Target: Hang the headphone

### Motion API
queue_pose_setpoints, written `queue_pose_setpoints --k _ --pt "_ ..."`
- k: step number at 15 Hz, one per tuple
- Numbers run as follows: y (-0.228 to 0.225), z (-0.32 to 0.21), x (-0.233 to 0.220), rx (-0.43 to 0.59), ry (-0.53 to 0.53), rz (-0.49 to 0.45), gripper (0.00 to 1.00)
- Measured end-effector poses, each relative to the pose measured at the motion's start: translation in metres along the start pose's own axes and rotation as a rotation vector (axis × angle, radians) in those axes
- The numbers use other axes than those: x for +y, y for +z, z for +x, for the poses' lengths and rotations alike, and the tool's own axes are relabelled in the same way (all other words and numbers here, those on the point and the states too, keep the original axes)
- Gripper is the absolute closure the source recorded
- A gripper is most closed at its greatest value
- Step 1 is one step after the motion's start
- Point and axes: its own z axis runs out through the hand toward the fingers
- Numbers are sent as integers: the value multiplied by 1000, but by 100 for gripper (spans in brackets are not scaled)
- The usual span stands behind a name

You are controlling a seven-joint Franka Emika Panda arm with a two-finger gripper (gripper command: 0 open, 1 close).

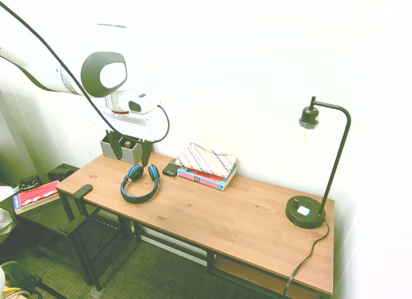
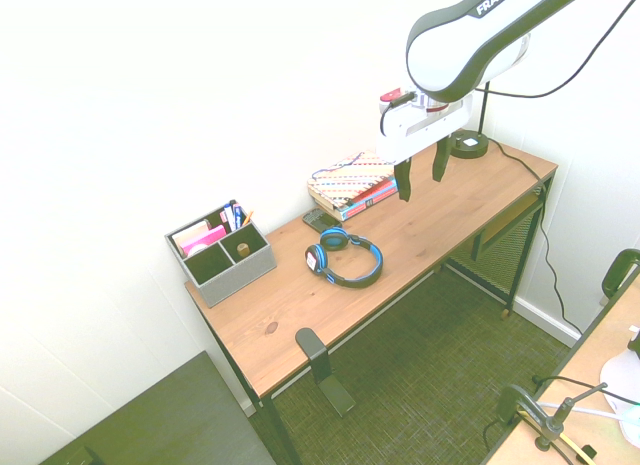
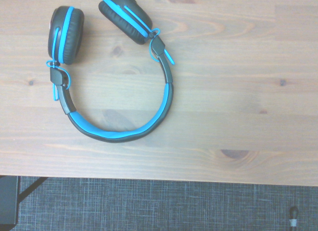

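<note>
The headphone point(image 1: 140, 183) point(image 2: 345, 260) lies flat on the wooden desk point(image 1: 244, 215), its blue ear cups toward the wall and its dark headband toward the front edge. The wrist view looks straight down on the headphone point(image 3: 124, 134), with the band curving close to the desk edge. My gripper point(image 1: 131, 151) point(image 2: 421, 175) hangs well above the desk over the headphone, open, with nothing between its dark fingers. A black hook point(image 1: 82, 191) point(image 2: 318, 355) juts out from the desk's edge near the headphone.
A grey organizer box point(image 2: 222, 250) with pens and pink notes stands at the desk's end by the wall. A stack of books point(image 1: 206, 164) and a small dark device point(image 1: 170, 169) lie behind the headphone. A black desk lamp point(image 1: 306, 212) stands at the far end.
</note>
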Motion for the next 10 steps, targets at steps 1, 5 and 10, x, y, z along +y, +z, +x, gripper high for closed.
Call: queue_pose_setpoints --k 1,5,10 --pt "1 0 0 -1 2 -1 0" --pt "10 -4 -18 38 123 24 0" --pt "81 -12 -62 34 434 23 0"
